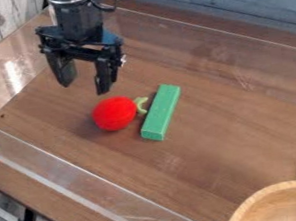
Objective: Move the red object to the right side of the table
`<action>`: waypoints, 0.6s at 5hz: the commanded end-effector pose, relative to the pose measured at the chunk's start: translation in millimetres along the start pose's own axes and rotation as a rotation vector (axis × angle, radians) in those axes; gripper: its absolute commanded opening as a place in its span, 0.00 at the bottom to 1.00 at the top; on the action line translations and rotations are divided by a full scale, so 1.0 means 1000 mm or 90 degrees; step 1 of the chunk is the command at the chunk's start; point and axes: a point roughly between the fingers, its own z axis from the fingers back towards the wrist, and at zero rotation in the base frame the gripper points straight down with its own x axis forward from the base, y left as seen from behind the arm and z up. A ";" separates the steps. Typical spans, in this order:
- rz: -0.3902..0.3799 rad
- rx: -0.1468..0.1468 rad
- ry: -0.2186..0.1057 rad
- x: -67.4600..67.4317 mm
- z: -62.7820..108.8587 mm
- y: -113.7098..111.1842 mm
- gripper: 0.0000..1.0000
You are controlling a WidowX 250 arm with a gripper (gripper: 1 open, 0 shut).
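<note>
The red object (111,114), a small round bright red toy fruit with a pale stem, lies on the dark wood-grain table (227,73) left of centre. Its stem side touches a long green block (162,111) that lies at its right. My gripper (85,79) hangs open above the table, up and to the left of the red object, with nothing between its dark fingers (104,79). It is apart from the fruit.
Low clear acrylic walls (79,181) edge the table on all sides. A round light wooden bowl (283,208) sits at the bottom right corner. A clear acrylic bracket (74,25) stands at the back left.
</note>
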 end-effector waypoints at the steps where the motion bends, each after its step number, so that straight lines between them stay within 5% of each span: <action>1: 0.039 0.005 -0.043 0.003 0.013 -0.007 1.00; 3: 0.079 0.004 -0.071 0.010 -0.017 -0.031 1.00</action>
